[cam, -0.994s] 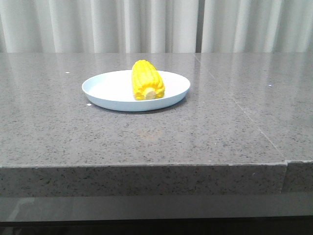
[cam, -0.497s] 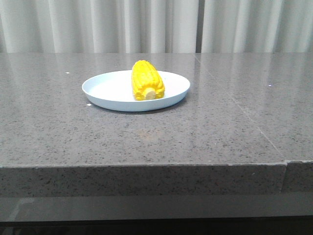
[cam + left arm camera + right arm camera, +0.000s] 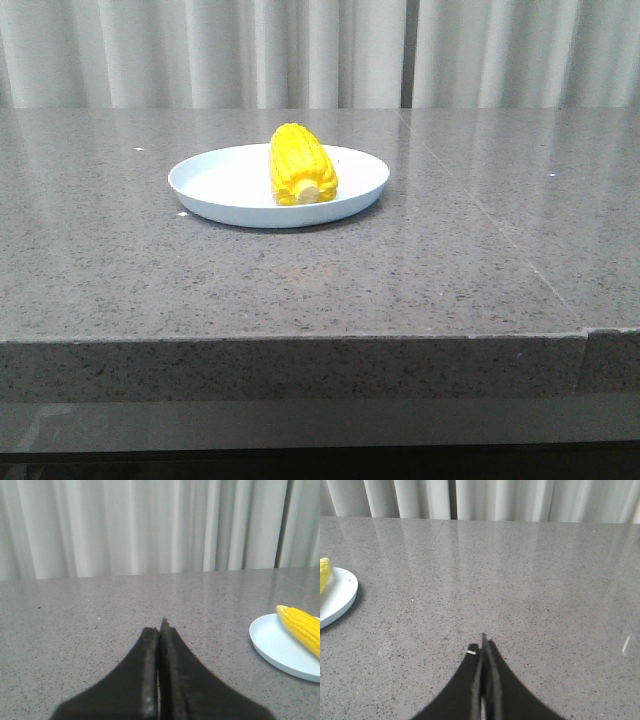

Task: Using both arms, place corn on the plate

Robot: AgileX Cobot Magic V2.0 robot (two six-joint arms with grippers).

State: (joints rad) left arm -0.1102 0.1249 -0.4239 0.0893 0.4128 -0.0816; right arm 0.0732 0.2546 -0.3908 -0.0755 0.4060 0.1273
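On the plate (image 3: 225,190), the corn (image 3: 300,164) is already being cradled; both the left gripper (image 3: 159,630) and right gripper (image 3: 483,647) are being held closed, empty, well clear — nothing further is being called for.

I saw the corn (image 3: 301,164) lying on its side inside the plate (image 3: 220,184), a bright yellow cob with neat rows of kernels, its pale stub end facing me and its tapered tip pointing away. It sat right of the plate's centre, resting on the flat base. The plate was round, shallow and pale blue-white with a low raised rim, flat on the grey worktop (image 3: 300,290). From the left wrist view, I caught the corn's tip (image 3: 300,625) and part of the plate (image 3: 272,645).
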